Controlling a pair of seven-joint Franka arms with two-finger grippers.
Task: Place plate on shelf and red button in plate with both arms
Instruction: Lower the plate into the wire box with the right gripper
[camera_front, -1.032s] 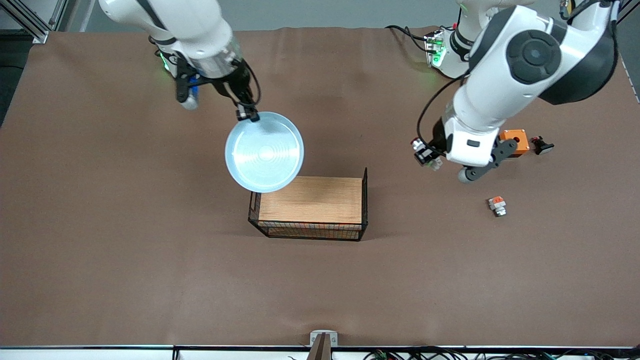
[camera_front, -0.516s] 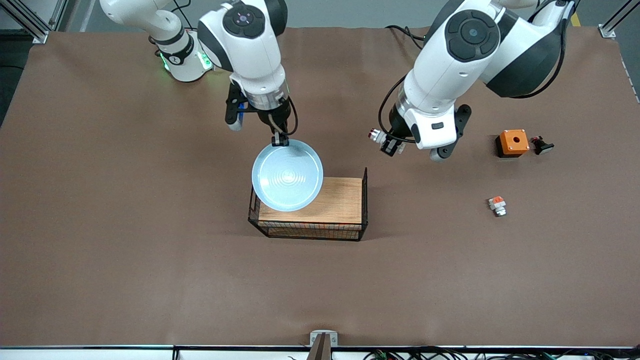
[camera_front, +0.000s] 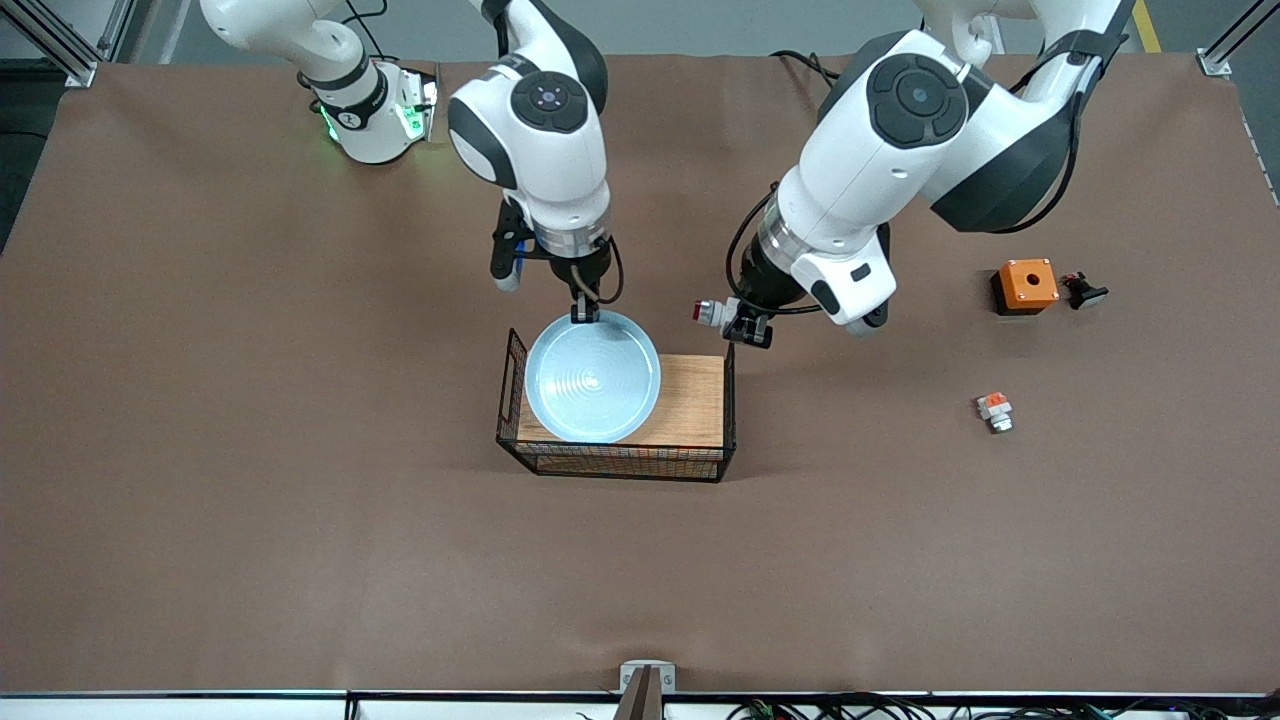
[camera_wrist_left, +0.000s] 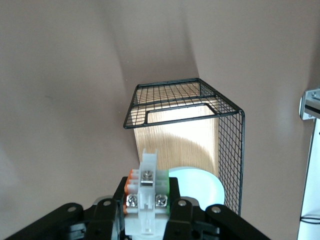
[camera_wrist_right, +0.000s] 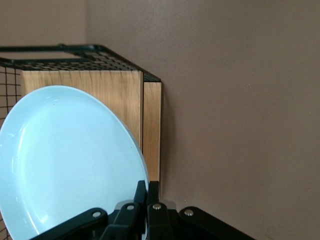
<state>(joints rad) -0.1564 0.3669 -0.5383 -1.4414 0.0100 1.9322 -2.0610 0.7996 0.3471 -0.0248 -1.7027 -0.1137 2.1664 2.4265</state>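
Note:
The pale blue plate (camera_front: 592, 375) hangs over the wooden-topped wire rack (camera_front: 690, 400), at the end toward the right arm. My right gripper (camera_front: 585, 314) is shut on its rim at the edge farther from the front camera. In the right wrist view the plate (camera_wrist_right: 70, 160) covers much of the rack's wood top (camera_wrist_right: 125, 95), and the right gripper (camera_wrist_right: 146, 196) pinches its edge. My left gripper (camera_front: 737, 324) is shut on the red button (camera_front: 708, 311), just above the rack's end toward the left arm. In the left wrist view the button (camera_wrist_left: 146, 197) fills the left gripper (camera_wrist_left: 146, 210), with the rack (camera_wrist_left: 175, 135) and plate (camera_wrist_left: 200, 185) below.
An orange box with a round hole (camera_front: 1025, 286) and a small black part (camera_front: 1083, 290) lie toward the left arm's end of the table. A small white piece with an orange-red block (camera_front: 994, 411) lies nearer the front camera. Wire walls (camera_front: 731, 400) rise at both rack ends.
The right arm has carried the plate toward the front camera and down over the rack. The left arm has carried the red button toward the rack's end.

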